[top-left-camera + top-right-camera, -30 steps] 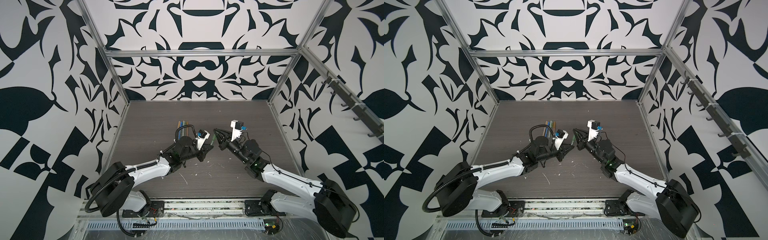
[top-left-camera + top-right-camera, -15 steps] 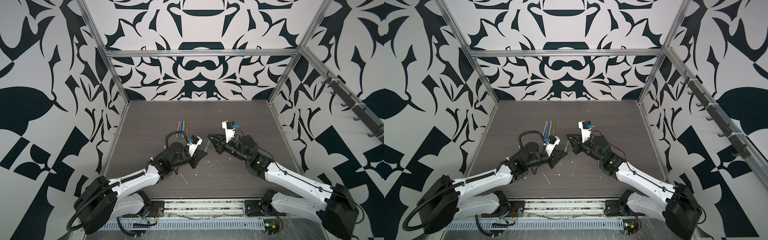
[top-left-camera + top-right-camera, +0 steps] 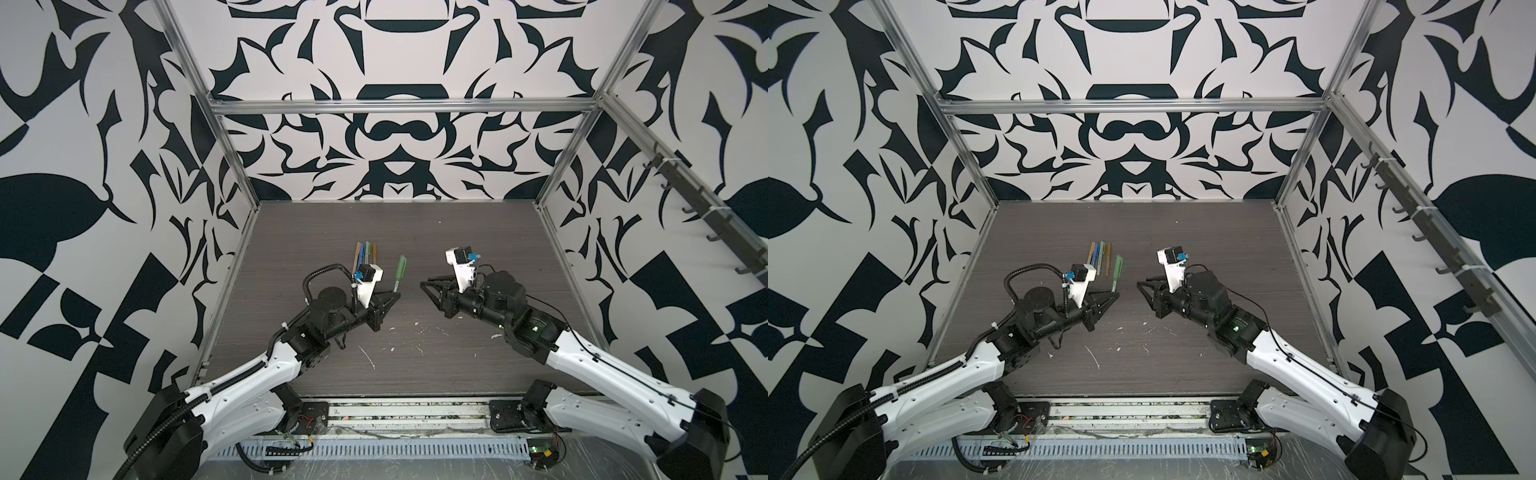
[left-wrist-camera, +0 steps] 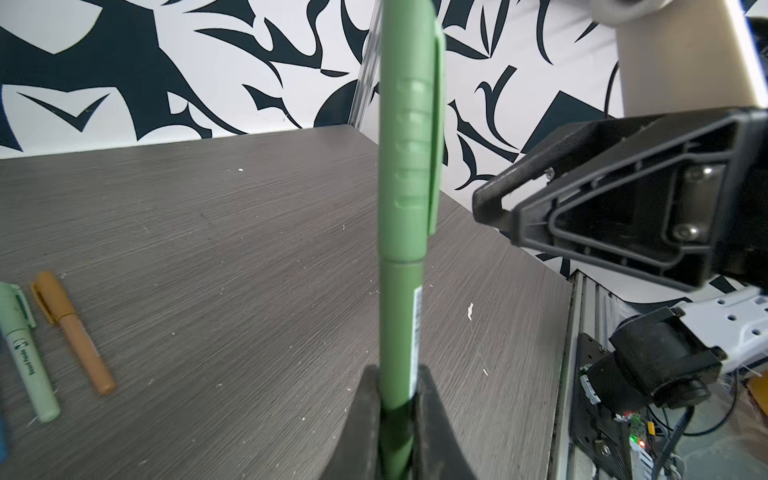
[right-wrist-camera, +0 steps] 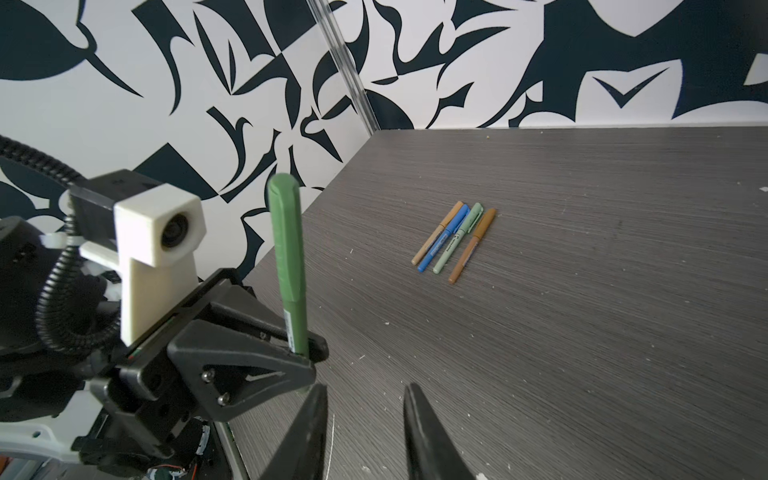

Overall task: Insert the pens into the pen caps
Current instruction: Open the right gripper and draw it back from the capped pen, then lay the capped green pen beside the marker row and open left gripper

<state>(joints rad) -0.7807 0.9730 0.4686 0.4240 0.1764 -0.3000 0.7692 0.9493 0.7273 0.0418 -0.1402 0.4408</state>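
My left gripper [image 3: 395,296] [image 3: 1116,296] is shut on the lower barrel of a dark green pen [image 3: 400,272] [image 3: 1118,268], which stands up and away from the table. In the left wrist view the jaws [image 4: 401,399] pinch the pen [image 4: 402,316], and its green pen cap [image 4: 409,124] sits on the upper end. My right gripper [image 3: 424,284] [image 5: 365,390] is open and empty, a short way right of the pen [image 5: 288,257]. Several more capped pens [image 3: 365,255] [image 5: 455,241] lie side by side on the table.
The dark wood-grain table [image 3: 457,232] carries white flecks [image 3: 419,330] near its front. Patterned walls and metal frame posts [image 3: 249,199] close in the left, back and right. The row of pens lies just behind my left wrist camera mount [image 3: 368,278].
The two grippers were together at the green pen; now the right one has opened, let go and shifted slightly toward the front. The left arm still holds the pen, shifted slightly left.
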